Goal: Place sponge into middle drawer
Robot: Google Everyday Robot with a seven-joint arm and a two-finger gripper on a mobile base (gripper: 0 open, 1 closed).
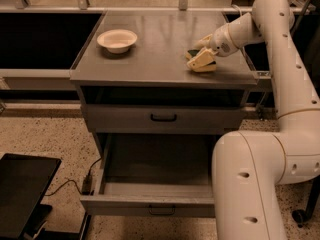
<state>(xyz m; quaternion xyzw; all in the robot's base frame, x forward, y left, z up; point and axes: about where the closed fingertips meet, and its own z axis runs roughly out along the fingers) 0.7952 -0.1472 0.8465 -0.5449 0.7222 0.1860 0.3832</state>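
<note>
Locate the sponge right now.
In the camera view, the sponge sits on the cabinet top, right of centre near the front edge, at the gripper and well right of the white bowl.

Glossy white rounded arm (286,69) with small dark holes; cream claw (201,60) low over the tabletop (150,59).

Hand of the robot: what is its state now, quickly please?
The hand is at the sponge on the cabinet top; open or closed cannot be told.

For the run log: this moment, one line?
gripper: over cabinet top, at sponge | sponge: on cabinet top | lower drawer: open
</note>
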